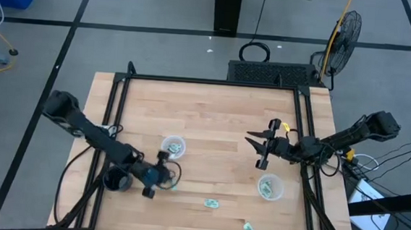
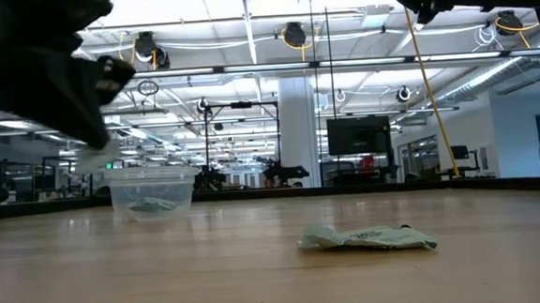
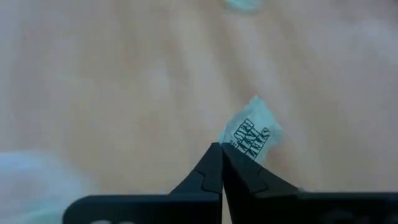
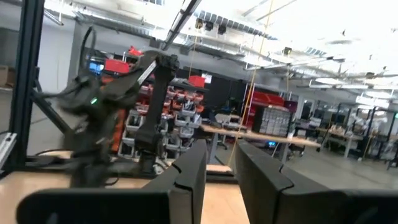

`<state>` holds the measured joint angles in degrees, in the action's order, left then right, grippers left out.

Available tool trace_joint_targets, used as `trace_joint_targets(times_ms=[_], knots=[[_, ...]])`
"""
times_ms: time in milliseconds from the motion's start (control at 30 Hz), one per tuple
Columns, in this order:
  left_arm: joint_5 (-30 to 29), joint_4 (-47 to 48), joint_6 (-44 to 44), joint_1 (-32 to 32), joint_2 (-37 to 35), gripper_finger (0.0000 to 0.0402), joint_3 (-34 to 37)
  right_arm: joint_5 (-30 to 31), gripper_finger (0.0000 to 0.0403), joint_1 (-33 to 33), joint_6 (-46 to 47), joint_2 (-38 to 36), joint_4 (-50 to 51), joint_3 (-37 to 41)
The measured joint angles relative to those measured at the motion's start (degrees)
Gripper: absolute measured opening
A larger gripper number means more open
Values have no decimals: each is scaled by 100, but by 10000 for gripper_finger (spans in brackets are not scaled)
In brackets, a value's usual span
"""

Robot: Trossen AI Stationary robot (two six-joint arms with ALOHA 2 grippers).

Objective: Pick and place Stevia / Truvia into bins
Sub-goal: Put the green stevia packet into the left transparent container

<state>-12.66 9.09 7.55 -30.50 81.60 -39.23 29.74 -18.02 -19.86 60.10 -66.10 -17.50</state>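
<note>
From above, the left gripper [image 1: 166, 172] hangs low at seven o'clock on the table [image 1: 213, 115], just below the left cup [image 1: 173, 147], which holds green sachets. The right gripper [image 1: 262, 149] hovers at three o'clock, fingers spread, beyond the right cup [image 1: 270, 187]. Two loose sachets [image 1: 212, 202] [image 1: 249, 229] lie toward five o'clock, the nearer one lengthwise across the table.

At table level, a sachet [image 2: 369, 237] lies flat, long axis side to side.

Left wrist: fingertips [image 3: 211, 169] pressed together, pinching the corner of a sachet [image 3: 252, 130], which points away on a slant.

Right wrist: fingers [image 4: 189, 171] apart.
</note>
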Motion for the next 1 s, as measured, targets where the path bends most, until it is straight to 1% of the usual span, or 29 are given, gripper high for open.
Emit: trace_joint_targets(times_ms=[67, 133, 200, 267, 367, 467, 533, 600, 767, 900, 1000], knots=[[-726, 547, -220, 121, -376, 8, -32, 0, 78, 0, 158, 0, 91, 0], [-1170, 855, -359, 318, -726, 6, -46, 2, 78, 0, 293, 0, 209, 0], [-1340, 1138, -413, 577, -1017, 4, -65, 4, 78, 0, 405, 4, 313, 0], [-1383, 1403, -411, 867, -1131, 5, -61, 5, 78, 0, 539, 4, 403, 0], [-1341, 1578, -470, 1328, -1129, 5, -60, 9, 78, 0, 704, 4, 625, 0], [-878, 1340, -618, 1771, -911, 4, 21, 13, 77, 0, 927, 4, 912, 0], [-619, 1385, -638, 1973, -730, 9, 65, 15, 77, 0, 1105, 4, 1097, 0], [-528, 1399, -669, 2080, -617, 14, 64, 15, 77, 0, 1299, 4, 1251, 0], [-521, 1341, -1208, 2154, -570, 20, 62, 15, 77, 0, 1820, 4, 1635, 2], [-491, 1321, -1151, 2239, -570, 20, 55, 16, 77, -2, 2227, 4, 2015, 2], [-157, 1310, -1171, 2328, -572, 21, 55, 18, 78, -20, 2333, 4, 2345, 2]])
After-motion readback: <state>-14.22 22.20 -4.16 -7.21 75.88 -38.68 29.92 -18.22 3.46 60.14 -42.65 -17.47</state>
